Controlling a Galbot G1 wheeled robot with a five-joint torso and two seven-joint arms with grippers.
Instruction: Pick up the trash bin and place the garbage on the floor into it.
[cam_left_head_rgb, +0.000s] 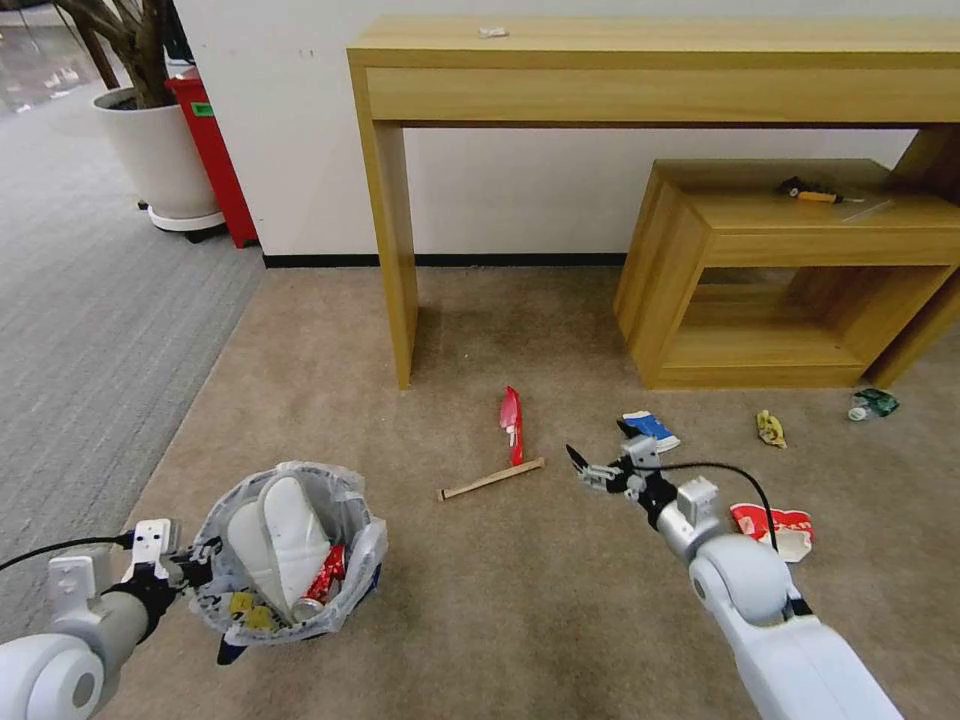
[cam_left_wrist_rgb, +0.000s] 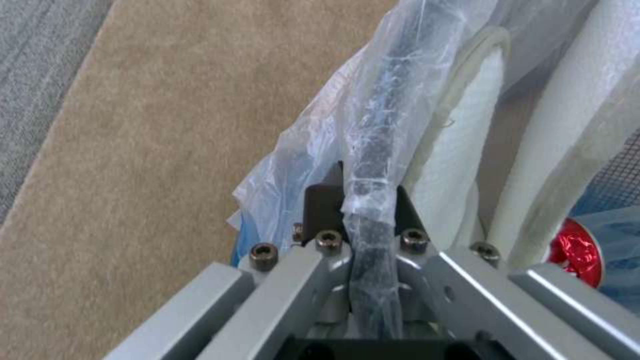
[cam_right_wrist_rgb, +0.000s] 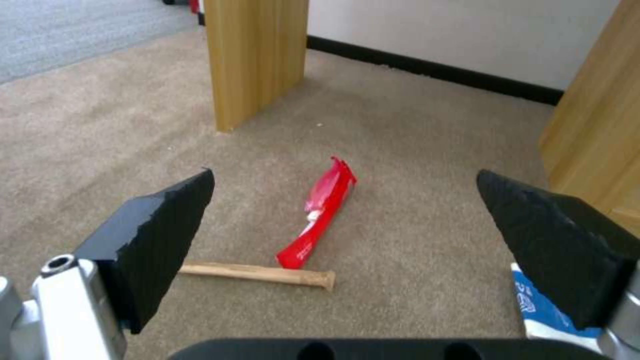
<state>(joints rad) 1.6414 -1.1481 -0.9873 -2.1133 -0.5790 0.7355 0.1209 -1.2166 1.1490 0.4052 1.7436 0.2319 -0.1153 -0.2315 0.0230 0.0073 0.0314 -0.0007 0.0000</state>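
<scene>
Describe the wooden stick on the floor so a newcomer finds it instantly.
Start at the tall wooden table against the wall and follow its left leg down to the tan carpet. Just in front lies a red wrapper, and the wooden stick touches its near end. It is the only plain, pale, straight piece among the coloured litter.

The bin (cam_left_head_rgb: 285, 560), black and lined with a crinkled clear bag, is sitting upright at the left, its rim clamped in the left hand (cam_left_wrist_rgb: 363, 210); white slippers (cam_left_head_rgb: 275, 530), a crushed can (cam_left_head_rgb: 318, 590) and yellow scraps are lying inside. On the carpet, a red wrapper (cam_left_head_rgb: 512, 422) is lying just above a wooden stick (cam_left_head_rgb: 490, 480), nearly touching it. A blue-white carton (cam_left_head_rgb: 652, 428), yellow wrapper (cam_left_head_rgb: 770, 428), green bottle (cam_left_head_rgb: 873, 403) and red-white cup (cam_left_head_rgb: 775, 528) are lying scattered to the right.
</scene>
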